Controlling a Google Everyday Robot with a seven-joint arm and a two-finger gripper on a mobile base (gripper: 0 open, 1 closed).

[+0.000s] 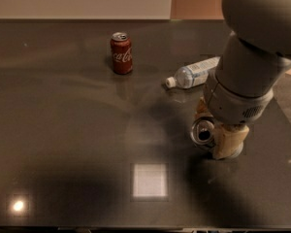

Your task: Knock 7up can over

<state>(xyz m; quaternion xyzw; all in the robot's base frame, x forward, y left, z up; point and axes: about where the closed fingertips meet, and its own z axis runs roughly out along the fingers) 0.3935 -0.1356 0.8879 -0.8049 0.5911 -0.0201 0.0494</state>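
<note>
The 7up can shows as a silver top with a dark opening, right of the table's middle. It is tilted, its top facing left and toward the camera, and its body is mostly hidden behind my gripper. My gripper hangs from the big grey arm and has the can between its fingers, low on the table. The can's green markings are not visible.
A red Coca-Cola can stands upright at the back left. A clear plastic bottle lies on its side just behind the arm. The dark glossy table ends close to the right of the gripper.
</note>
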